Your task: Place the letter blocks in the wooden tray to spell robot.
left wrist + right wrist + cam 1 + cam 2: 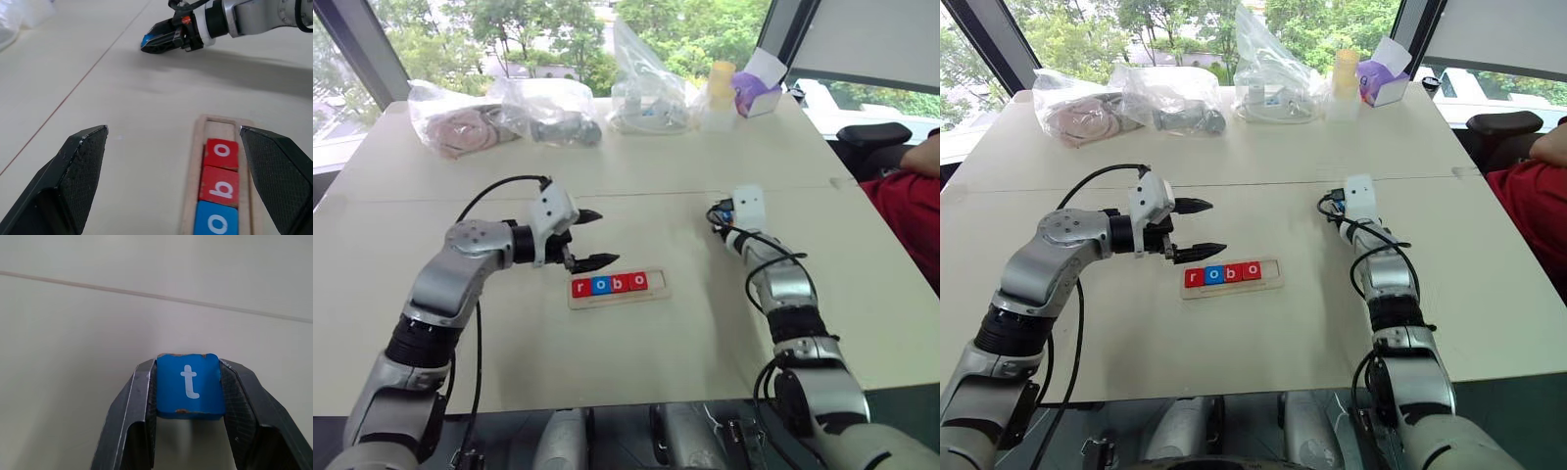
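Four letter blocks sit in the wooden tray (656, 291) on the tabletop (636, 362): red r (579, 287), blue o (599, 285), red b (619, 283), red o (637, 281), packed in a row from the tray's left end. The slot at the right end is bare wood.

The fifth block, the blue t (189, 384), is pinched between the two fingers of the right hand (188, 396), one finger on each side edge, white letter facing up. That hand is low over the tabletop, to the right of the tray and farther back, well apart from it.

Left hand (1197, 228): fingers spread wide, holding nothing, hovering just beyond the tray's left end. In the left wrist view one finger (274, 171) lies over the tray's edge.

Along the far edge of the tabletop: several clear plastic bags (548, 108), a yellow-capped bottle (720, 93), a purple box (756, 93).

A person's red sleeve (911, 211) shows at the right edge.
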You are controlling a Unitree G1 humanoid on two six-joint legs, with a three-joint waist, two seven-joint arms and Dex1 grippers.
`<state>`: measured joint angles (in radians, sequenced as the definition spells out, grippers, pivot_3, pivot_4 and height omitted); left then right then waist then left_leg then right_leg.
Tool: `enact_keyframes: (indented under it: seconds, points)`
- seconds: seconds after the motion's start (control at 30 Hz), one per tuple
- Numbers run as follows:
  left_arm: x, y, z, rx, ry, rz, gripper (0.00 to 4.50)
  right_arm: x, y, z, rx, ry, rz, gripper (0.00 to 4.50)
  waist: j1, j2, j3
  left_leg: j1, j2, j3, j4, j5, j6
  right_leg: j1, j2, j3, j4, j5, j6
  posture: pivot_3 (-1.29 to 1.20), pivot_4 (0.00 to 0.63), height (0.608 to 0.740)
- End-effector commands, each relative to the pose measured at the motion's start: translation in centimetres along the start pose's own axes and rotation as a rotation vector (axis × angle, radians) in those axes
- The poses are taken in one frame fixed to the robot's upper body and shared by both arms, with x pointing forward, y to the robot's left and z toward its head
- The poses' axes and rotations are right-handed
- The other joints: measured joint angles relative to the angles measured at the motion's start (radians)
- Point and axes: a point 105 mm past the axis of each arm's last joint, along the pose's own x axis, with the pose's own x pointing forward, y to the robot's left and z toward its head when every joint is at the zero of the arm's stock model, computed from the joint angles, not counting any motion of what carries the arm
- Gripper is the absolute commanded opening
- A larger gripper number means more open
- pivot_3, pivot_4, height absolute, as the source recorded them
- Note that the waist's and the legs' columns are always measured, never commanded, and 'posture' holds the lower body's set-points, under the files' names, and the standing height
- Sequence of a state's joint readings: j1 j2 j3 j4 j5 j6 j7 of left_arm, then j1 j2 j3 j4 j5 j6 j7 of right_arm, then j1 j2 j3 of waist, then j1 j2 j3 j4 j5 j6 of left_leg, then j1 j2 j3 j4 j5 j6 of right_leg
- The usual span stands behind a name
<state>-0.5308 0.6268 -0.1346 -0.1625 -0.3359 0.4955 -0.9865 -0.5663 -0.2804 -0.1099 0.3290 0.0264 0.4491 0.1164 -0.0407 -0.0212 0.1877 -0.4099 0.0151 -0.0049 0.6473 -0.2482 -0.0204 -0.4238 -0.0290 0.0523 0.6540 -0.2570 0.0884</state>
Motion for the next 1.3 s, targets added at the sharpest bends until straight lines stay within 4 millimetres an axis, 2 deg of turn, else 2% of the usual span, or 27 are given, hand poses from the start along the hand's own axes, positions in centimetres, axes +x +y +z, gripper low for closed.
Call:
enact_keyframes:
  seconds: [0.03, 0.1, 0.2, 0.27, 0.37, 0.4, 0.5, 0.53, 0.57, 0.7, 0.77, 0.8, 0.87, 0.93, 1.03, 1.17, 1.3]
  points:
    - [-0.3, -1.3, 0.6, 0.058, 0.012, -0.043, 4.5, -4.2, 0.2, 2.5, 0.096, -0.062, -0.066, 1.19, 0.0, 0.0, 0.0, 0.0, 0.0, 0.0, 0.0, 0.0, 0.0, 0.0, 0.0, 0.0, 0.0, 0.0, 0.0, 0.0, 0.15, 0.74]
    - [-0.2, -2.1, 0.5, 0.056, 0.013, -0.068, 4.5, -6.7, 1.2, 1.3, 0.155, -0.014, -0.09, 1.19, -0.004, 0.001, 0.0, 0.0, 0.001, -0.001, -0.001, 0.0, 0.0, -0.001, 0.001, 0.0, 0.001, 0.0, 0.0, 0.0, 0.15, 0.74]
    - [0.3, -3.0, 0.7, 0.038, -0.006, -0.095, 4.5, -9.3, 2.5, -0.7, 0.19, 0.064, -0.117, 1.19, -0.002, 0.001, -0.001, 0.0, 0.001, -0.001, 0.0, 0.0, 0.0, -0.001, 0.002, 0.0, 0.001, 0.0, -0.001, 0.0, 0.15, 0.74]
    - [0.5, -3.4, 0.7, 0.03, -0.01, -0.108, 4.5, -10.0, 2.8, -1.5, 0.233, 0.104, -0.145, 1.19, -0.003, 0.001, -0.001, 0.0, 0.001, 0.0, 0.001, 0.0, 0.0, -0.001, 0.002, 0.0, 0.001, 0.0, -0.001, 0.0, 0.15, 0.74]
    - [0.9, -3.4, 0.6, 0.023, -0.013, -0.118, 4.5, -9.8, 3.9, -2.0, 0.28, 0.147, -0.123, 1.19, -0.003, 0.001, -0.001, 0.001, 0.001, 0.001, 0.003, 0.001, -0.001, 0.0, 0.001, 0.001, 0.001, -0.002, -0.004, 0.0, 0.15, 0.74]
    - [1.0, -3.4, 0.6, 0.021, -0.015, -0.121, 4.5, -9.7, 4.2, -2.2, 0.294, 0.158, -0.107, 2.28, -0.003, 0.001, -0.001, 0.001, 0.001, 0.001, 0.003, 0.001, -0.001, 0.0, 0.001, 0.001, 0.001, -0.002, -0.005, 0.0, 0.15, 0.74]
    - [1.1, -3.3, 0.9, 0.021, -0.021, -0.128, 4.5, -9.5, 3.8, -2.2, 0.292, 0.165, -0.112, 3.69, -0.003, 0.001, -0.001, 0.001, 0.001, 0.001, 0.003, 0.001, -0.001, 0.0, 0.002, 0.001, 0.001, -0.001, -0.004, 0.0, 0.15, 0.74]
    - [1.0, -3.3, 1.0, 0.021, -0.022, -0.131, 4.5, -9.5, 3.4, -2.1, 0.284, 0.159, -0.124, 4.35, -0.003, 0.001, -0.001, 0.001, 0.001, 0.001, 0.002, 0.001, -0.001, 0.0, 0.002, 0.001, 0.001, -0.001, -0.003, 0.0, 0.15, 0.74]
    - [0.8, -3.2, 1.2, 0.019, -0.021, -0.131, 4.5, -9.4, 2.8, -1.4, 0.27, 0.124, -0.123, 4.48, -0.003, 0.001, -0.001, 0.001, 0.001, 0.001, 0.002, 0.001, -0.001, 0.0, 0.002, 0.001, 0.0, 0.0, -0.002, 0.0, 0.15, 0.74]
    - [-0.6, -2.6, 1.1, 0.006, 0.015, -0.128, 4.5, -8.5, 0.4, 4.3, 0.142, -0.138, -0.014, 4.48, -0.004, 0.001, 0.0, 0.0, 0.0, 0.002, 0.001, 0.001, -0.001, -0.001, 0.002, 0.001, -0.001, 0.0, -0.001, 0.0, 0.15, 0.74]
    - [-1.4, -2.5, 0.9, -0.008, 0.04, -0.144, 4.5, -8.0, 0.1, 6.5, 0.019, -0.233, 0.163, 4.48, -0.006, 0.001, 0.0, 0.0, -0.001, 0.003, 0.001, 0.001, -0.001, -0.001, 0.002, 0.001, -0.002, 0.0, -0.001, 0.0, 0.15, 0.74]
    - [-1.7, -2.6, 0.9, -0.019, 0.046, -0.16, 4.5, -8.2, 0.8, 6.6, -0.029, -0.24, 0.316, 4.48, -0.005, 0.001, 0.0, 0.0, -0.001, 0.003, 0.001, 0.001, -0.001, 0.0, 0.002, 0.001, -0.002, 0.0, -0.001, 0.0, 0.15, 0.74]
    - [-2.4, -3.1, 1.0, -0.039, 0.054, -0.201, 4.5, -9.2, 1.3, 5.3, -0.144, -0.206, 0.577, 4.48, -0.003, 0.0, 0.0, 0.001, -0.001, 0.003, 0.0, 0.001, -0.001, 0.001, 0.003, 0.0, -0.003, 0.0, -0.001, 0.0, 0.15, 0.74]
    - [-2.9, -3.4, 1.2, -0.017, 0.071, -0.226, 4.5, -9.8, 0.4, 2.3, -0.246, -0.052, 0.741, 4.48, 0.001, 0.0, 0.0, 0.001, 0.0, 0.001, 0.0, 0.0, 0.001, 0.003, 0.004, -0.003, -0.004, 0.0, -0.001, 0.0, 0.15, 0.74]
    - [-3.3, -3.7, 1.2, 0.049, 0.111, -0.228, 4.5, -9.8, -1.0, 0.2, -0.361, 0.081, 0.822, 4.48, 0.002, 0.0, 0.0, 0.0, 0.0, 0.003, 0.0, -0.001, 0.002, 0.003, 0.002, -0.002, -0.005, -0.001, -0.001, 0.0, 0.15, 0.74]
    - [-3.7, -5.0, 1.7, 0.054, 0.117, -0.265, 4.5, -9.6, -1.3, 0.3, -0.379, 0.049, 0.909, 4.48, -0.008, 0.0, 0.001, 0.001, 0.0, 0.004, 0.001, -0.001, 0.002, 0.002, 0.002, 0.0, -0.005, 0.0, 0.0, 0.0, 0.15, 0.74]
    - [-3.7, -4.8, 1.4, 0.043, 0.123, -0.221, 4.5, -8.9, -1.9, -1.3, -0.423, 0.081, 0.93, 4.48, -0.003, 0.0, 0.001, 0.002, 0.0, 0.003, 0.002, -0.001, 0.001, 0.003, 0.004, 0.0, -0.003, 0.0, -0.001, 0.0, 0.15, 0.74]
